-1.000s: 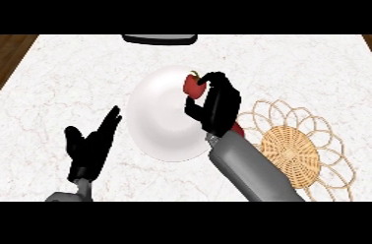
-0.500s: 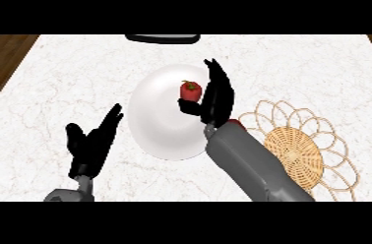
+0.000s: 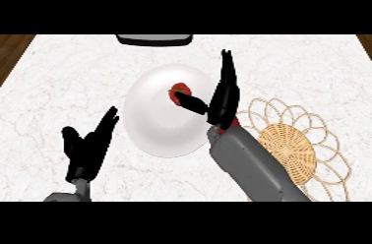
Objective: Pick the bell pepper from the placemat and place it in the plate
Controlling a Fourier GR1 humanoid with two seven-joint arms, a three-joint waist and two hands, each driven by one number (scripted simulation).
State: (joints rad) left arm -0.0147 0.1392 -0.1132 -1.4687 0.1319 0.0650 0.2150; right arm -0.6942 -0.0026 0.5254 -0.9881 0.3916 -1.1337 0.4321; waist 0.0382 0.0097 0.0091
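A small red bell pepper [image 3: 179,88] lies on the white plate [image 3: 156,125] in the middle of the counter. My right hand [image 3: 223,98] stands open at the plate's right rim, fingers straight up, its thumb reaching over the plate and partly covering the pepper. The woven placemat [image 3: 298,144] lies to the right of the plate with nothing on it, partly hidden by my right forearm. My left hand [image 3: 88,149] rests open at the lower left, fingers up, apart from the plate.
A dark, flat object [image 3: 154,40] sits at the counter's far edge, behind the plate. The wooden floor [image 3: 13,46] shows past the counter's left edge.
My right hand has opened from around the pepper, its fingers straightening upward. The pepper now lies on the plate. The left hand has stayed where it was.
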